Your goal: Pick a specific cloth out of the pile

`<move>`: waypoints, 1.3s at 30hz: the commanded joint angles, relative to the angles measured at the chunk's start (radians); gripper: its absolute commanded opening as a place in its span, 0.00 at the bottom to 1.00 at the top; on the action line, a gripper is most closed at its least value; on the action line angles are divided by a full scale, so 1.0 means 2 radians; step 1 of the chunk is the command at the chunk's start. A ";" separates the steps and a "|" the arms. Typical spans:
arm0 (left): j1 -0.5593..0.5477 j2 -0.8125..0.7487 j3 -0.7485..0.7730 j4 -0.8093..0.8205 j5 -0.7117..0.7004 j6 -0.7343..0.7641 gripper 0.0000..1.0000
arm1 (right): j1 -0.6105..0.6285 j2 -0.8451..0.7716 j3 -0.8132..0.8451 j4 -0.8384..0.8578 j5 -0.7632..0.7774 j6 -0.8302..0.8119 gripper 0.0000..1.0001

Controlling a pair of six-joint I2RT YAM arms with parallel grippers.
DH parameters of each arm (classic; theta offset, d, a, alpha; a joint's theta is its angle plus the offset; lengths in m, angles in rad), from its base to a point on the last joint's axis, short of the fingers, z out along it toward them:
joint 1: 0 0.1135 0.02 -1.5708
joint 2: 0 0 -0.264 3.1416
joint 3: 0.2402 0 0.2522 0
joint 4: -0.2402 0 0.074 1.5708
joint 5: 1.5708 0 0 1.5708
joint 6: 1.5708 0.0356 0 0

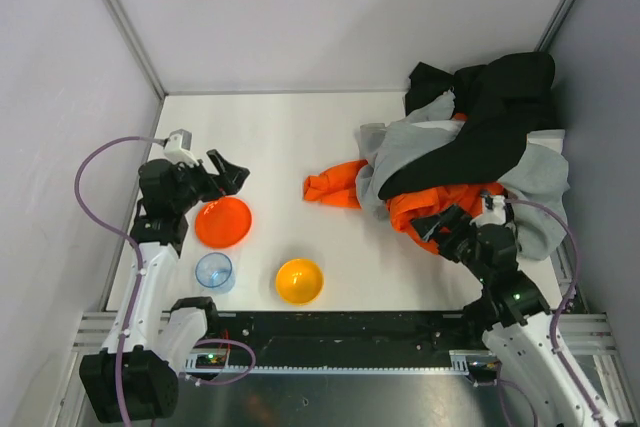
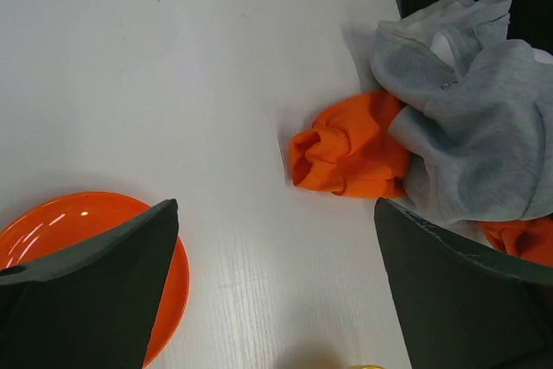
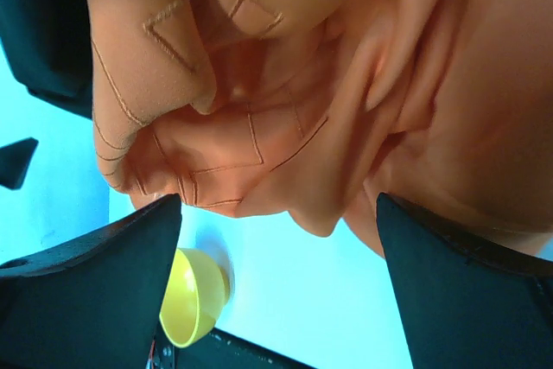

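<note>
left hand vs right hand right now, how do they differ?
Place: the left hand sits by the orange plate, well apart from the pile; the right hand is at the pile's near edge.
Wrist view: the left hand faces mostly white table; the right hand's view is filled by the orange garment, close up.
Shared: both open, neither holding anything.

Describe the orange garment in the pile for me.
The orange garment is soft, bright, crumpled fabric. A bunched end pokes left out of the pile onto the table; the rest runs under the grey garment and resurfaces at the near edge. Stitched line patterns show there, close before the open right tool.
</note>
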 commanded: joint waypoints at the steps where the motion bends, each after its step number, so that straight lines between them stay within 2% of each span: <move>1: 0.008 0.001 0.010 -0.007 0.008 0.003 1.00 | 0.091 0.046 0.028 0.041 0.107 0.037 0.99; 4: 0.009 -0.005 0.007 -0.009 -0.002 0.003 1.00 | 0.172 0.073 0.049 0.052 0.182 0.029 0.99; 8: 0.009 -0.006 0.006 -0.009 -0.011 0.002 1.00 | 0.232 0.106 0.077 0.050 0.236 0.007 0.99; 16: 0.010 0.015 0.009 -0.014 -0.002 0.001 1.00 | 0.306 0.223 0.184 -0.010 0.349 -0.056 0.99; 22: 0.011 0.022 0.011 -0.014 0.006 0.002 1.00 | 0.313 0.322 0.265 -0.047 0.398 -0.089 0.99; 31: 0.011 0.032 0.012 -0.014 0.020 -0.001 1.00 | 0.245 0.372 0.284 -0.050 0.320 -0.090 0.99; 39: 0.011 0.043 0.013 -0.014 0.028 -0.001 1.00 | 0.238 0.402 0.283 0.003 0.259 -0.112 0.99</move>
